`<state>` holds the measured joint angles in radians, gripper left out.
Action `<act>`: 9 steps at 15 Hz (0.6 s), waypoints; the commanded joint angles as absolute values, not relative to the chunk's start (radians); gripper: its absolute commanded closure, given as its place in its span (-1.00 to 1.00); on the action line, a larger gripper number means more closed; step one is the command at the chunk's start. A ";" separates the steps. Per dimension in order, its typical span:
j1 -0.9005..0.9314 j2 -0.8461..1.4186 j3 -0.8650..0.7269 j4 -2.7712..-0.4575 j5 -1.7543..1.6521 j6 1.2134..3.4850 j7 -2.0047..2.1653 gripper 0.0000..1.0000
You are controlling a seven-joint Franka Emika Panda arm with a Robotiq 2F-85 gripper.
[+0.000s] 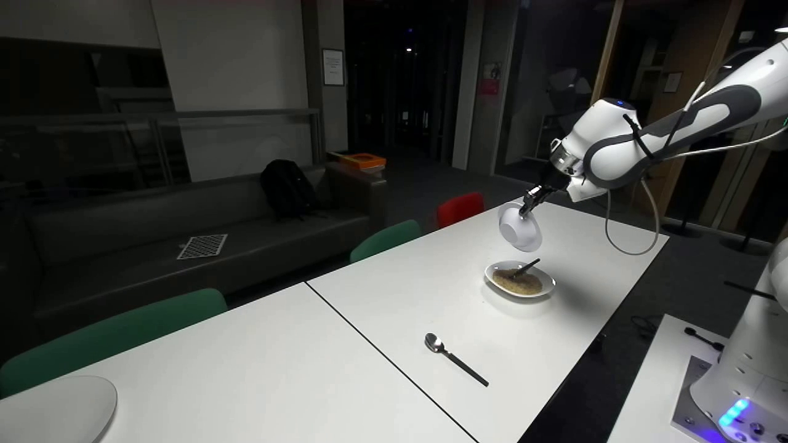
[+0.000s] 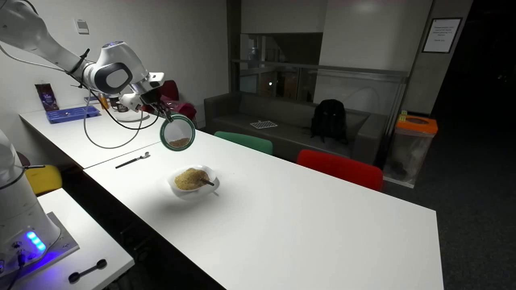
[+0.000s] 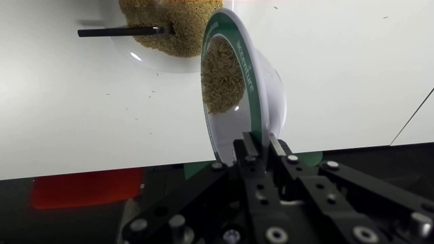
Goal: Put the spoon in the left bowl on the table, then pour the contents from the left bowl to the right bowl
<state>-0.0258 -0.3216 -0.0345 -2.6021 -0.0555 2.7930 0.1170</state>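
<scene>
White surface (image 1: 418, 289) is carrying the right bowl (image 3: 159, 64), heaped with tan grain (image 3: 184, 44); above and apart from it the left bowl (image 1: 520, 232) is hanging tipped on its side, some grain (image 3: 223, 78) lying inside, fingers (image 3: 247, 149) clamping its rim. The dark spoon (image 3: 118, 32) is slanting out of the right bowl's heap, a silver-headed spoon (image 1: 455, 359) is lying well apart, and stray grains (image 3: 153, 91) are dotting the surface.

Behind my black gripper (image 3: 261, 144) with silver screws (image 3: 332, 164), my white arm (image 1: 628, 157) wears dark-grey bands (image 1: 745, 97) and a pale cable (image 1: 633, 253).
</scene>
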 commanded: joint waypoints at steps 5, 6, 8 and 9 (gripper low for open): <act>-0.034 -0.322 -0.036 -2.593 -0.026 2.787 0.095 0.94; -0.031 -0.327 -0.043 -2.591 -0.018 2.784 0.088 0.94; -0.022 -0.338 -0.064 -2.589 0.011 2.778 0.070 0.94; -0.020 -0.341 -0.073 -2.588 0.026 2.779 0.065 0.94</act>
